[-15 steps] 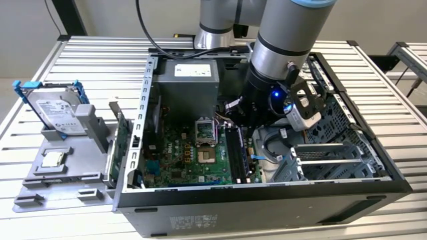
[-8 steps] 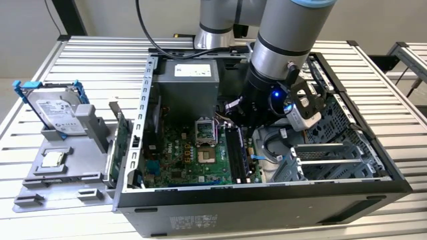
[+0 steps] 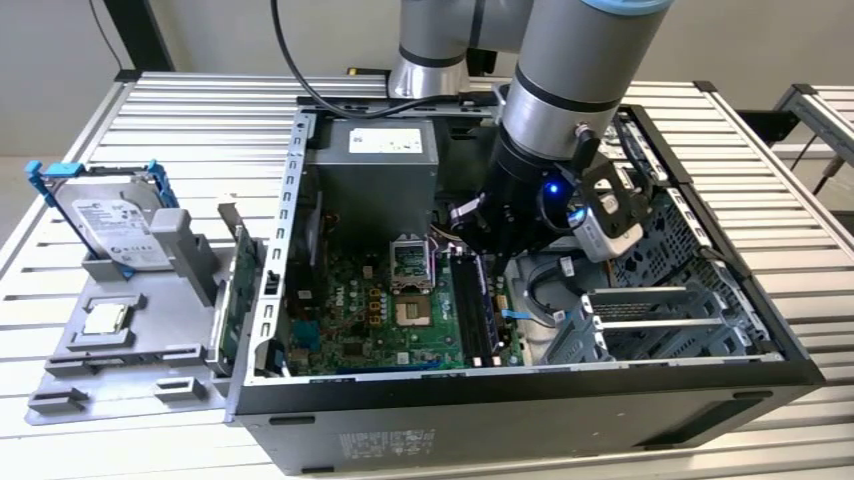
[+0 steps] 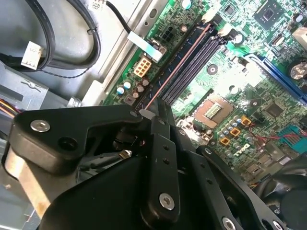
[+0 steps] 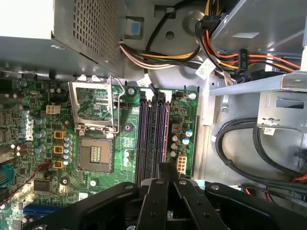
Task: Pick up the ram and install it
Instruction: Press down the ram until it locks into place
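Pincer over four memory slots

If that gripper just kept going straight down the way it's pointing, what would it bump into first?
Most likely the memory slots on the motherboard: in both wrist views the gripper points at them, with nothing visible between. Depth is hard to judge.

I saw a slatted metal desk, a plain pale wall behind, even lighting.
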You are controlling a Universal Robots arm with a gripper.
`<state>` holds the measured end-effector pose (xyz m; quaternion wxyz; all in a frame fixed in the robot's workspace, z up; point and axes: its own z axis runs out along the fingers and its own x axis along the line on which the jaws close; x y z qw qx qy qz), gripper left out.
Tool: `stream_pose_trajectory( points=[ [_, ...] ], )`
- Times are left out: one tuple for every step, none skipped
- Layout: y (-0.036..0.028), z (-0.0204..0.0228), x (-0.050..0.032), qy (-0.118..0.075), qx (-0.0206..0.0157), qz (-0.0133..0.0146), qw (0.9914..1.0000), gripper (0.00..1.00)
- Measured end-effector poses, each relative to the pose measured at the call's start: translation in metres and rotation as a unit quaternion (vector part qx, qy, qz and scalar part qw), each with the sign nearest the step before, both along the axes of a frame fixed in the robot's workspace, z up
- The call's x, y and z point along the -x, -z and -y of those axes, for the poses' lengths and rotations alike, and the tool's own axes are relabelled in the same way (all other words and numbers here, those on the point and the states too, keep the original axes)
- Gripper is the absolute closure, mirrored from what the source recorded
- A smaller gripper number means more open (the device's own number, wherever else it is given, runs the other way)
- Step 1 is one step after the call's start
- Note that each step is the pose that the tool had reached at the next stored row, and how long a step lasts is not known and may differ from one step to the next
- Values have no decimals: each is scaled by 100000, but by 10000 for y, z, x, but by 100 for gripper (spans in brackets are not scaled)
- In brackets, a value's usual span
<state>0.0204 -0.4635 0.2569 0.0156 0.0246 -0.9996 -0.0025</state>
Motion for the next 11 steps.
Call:
stream_pose_trajectory(
  points=[
    [0, 0, 0, -98, 3, -1, 100000, 100],
    [0, 0, 0, -224, 4, -2, 100000, 100],
    [-1, 0, 0, -372, 10, -3, 99999, 100],
    [0, 0, 0, -536, 8, -2, 99999, 100],
    [0, 0, 0, -703, 8, -1, 99998, 100],
    [0, 0, 0, -928, 12, 0, 99996, 100],
    [0, 0, 0, -1137, 16, -1, 99994, 100],
    [0, 0, 0, -1361, 18, -1, 99991, 100],
    [0, 0, 0, -1607, 21, -1, 99987, 100],
    [0, 0, 0, -1812, 25, 0, 99984, 100],
    [0, 0, 0, -2048, 40, -3, 99979, 100]
  ],
)
